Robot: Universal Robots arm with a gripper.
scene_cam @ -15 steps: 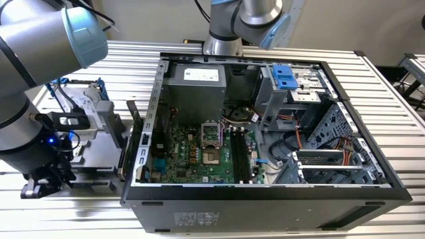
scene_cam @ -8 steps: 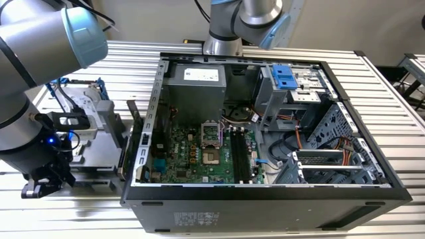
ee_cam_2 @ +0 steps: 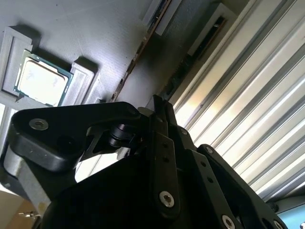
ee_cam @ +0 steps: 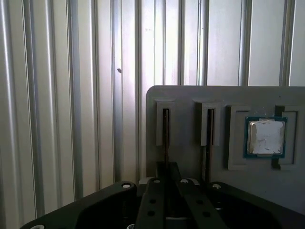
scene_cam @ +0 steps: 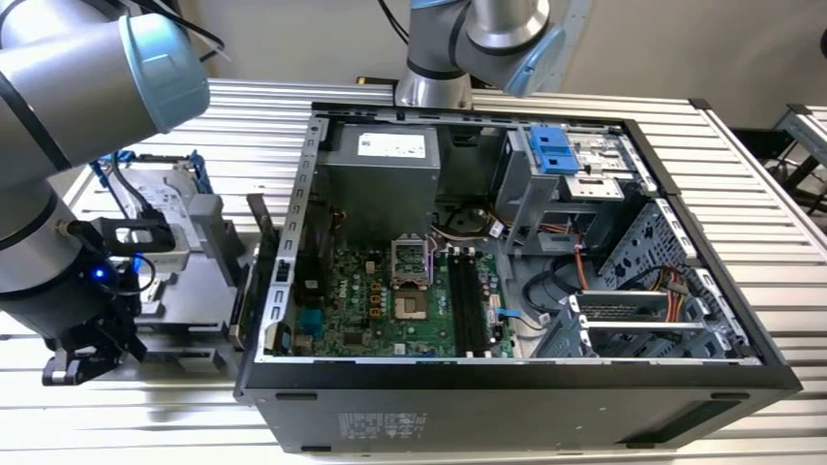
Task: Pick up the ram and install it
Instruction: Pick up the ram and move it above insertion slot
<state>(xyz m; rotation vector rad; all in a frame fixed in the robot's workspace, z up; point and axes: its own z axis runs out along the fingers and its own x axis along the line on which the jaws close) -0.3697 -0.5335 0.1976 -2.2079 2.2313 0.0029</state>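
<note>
In the exterior view the case wall (scene_cam: 277, 276) stands between the gripper (scene_cam: 80, 360), lower left, and the motherboard (scene_cam: 375, 300). The board lies open from above. A power supply (scene_cam: 382, 179) bounds it toward the top of the frame and a drive cage (scene_cam: 633, 315) bounds it at right.

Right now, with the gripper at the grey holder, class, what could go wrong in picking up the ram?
1. The ram stands on edge in a narrow slot of the grey holder; a skewed gripper might jam or bend it.
2. A second stick and a processor chip sit close by and could be knocked.
</note>
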